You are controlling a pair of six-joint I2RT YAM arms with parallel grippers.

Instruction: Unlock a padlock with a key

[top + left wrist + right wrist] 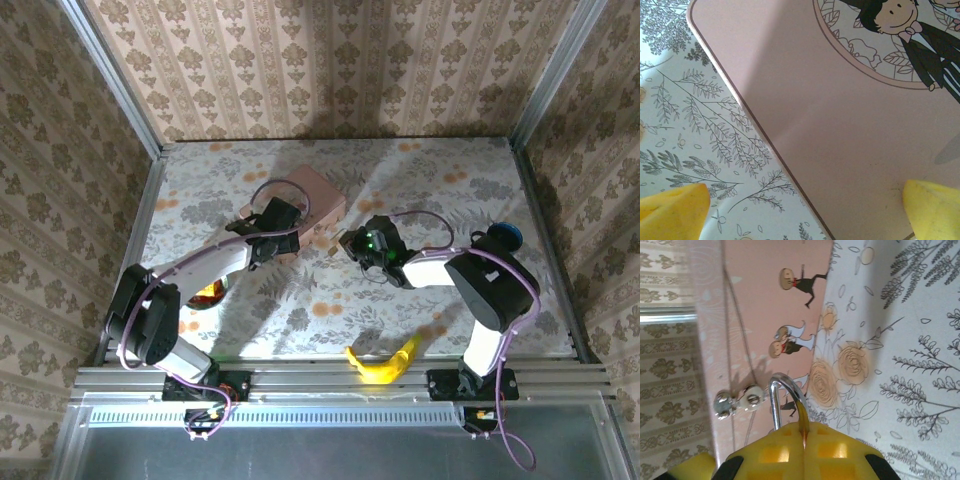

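**Padlock pinched in the right pincer beside the pink tin**

The padlock (774, 400) is held in the right pincer (804, 432). In the right wrist view the two yellow fingers are pressed together on it at 6 o'clock. Only a thin brass sliver shows in the seam between them, and the silvery shackle arches out above the fingertips toward 12 o'clock. The shackle stands just beside the side wall of the pink tin (765, 315), close to the small silver latch (737, 402) at its 9 o'clock. Whether it touches the wall cannot be told.

From above, the right pincer (352, 243) sits near the middle of the flowered bench (450, 190), and the tin (318, 195) lies at about 11 o'clock from it. The left pincer (290, 228) is at the tin's 7 o'clock corner.

In the left wrist view the left pincer (800, 215) is spread wide. One yellow pad (670, 210) sits at 8 o'clock over the bench cloth. The other (932, 210) sits at 4 o'clock over the tin's lid, which bears a cartoon figure, and the lid's rounded edge runs between them. It grips nothing. Whether the pads touch the tin cannot be told.

A banana (385, 362) lies at 6 o'clock by the near edge of the bench, well apart from both pincers.
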